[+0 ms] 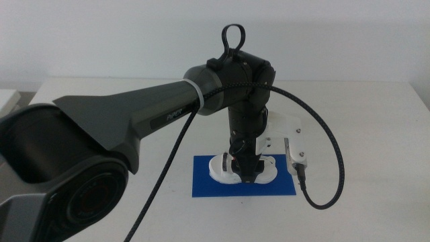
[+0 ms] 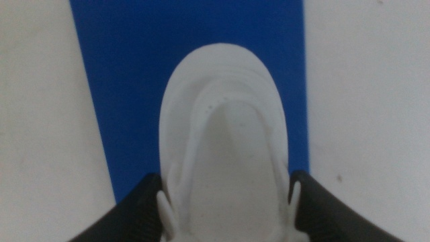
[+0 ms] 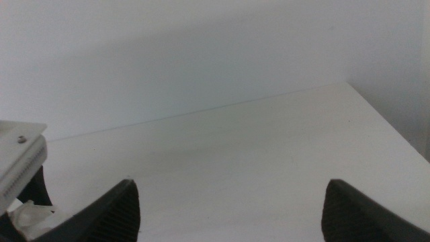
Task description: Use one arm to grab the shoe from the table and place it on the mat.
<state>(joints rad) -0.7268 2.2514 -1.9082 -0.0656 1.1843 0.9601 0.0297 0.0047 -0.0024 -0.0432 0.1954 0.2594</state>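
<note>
The white shoe lies on the blue mat in the middle of the table. My left arm reaches in from the left and stands over it, and my left gripper comes down on the shoe's middle and hides its straps. In the left wrist view the shoe's rounded white toe lies over the mat, and my left gripper has its two dark jaws pressed against the shoe's sides. My right gripper is open and empty above bare table, out of the middle view.
A small white box and a looping black cable hang off the left arm just right of the mat. The table's far edge meets a pale wall. A metal bracket shows at the edge of the right wrist view.
</note>
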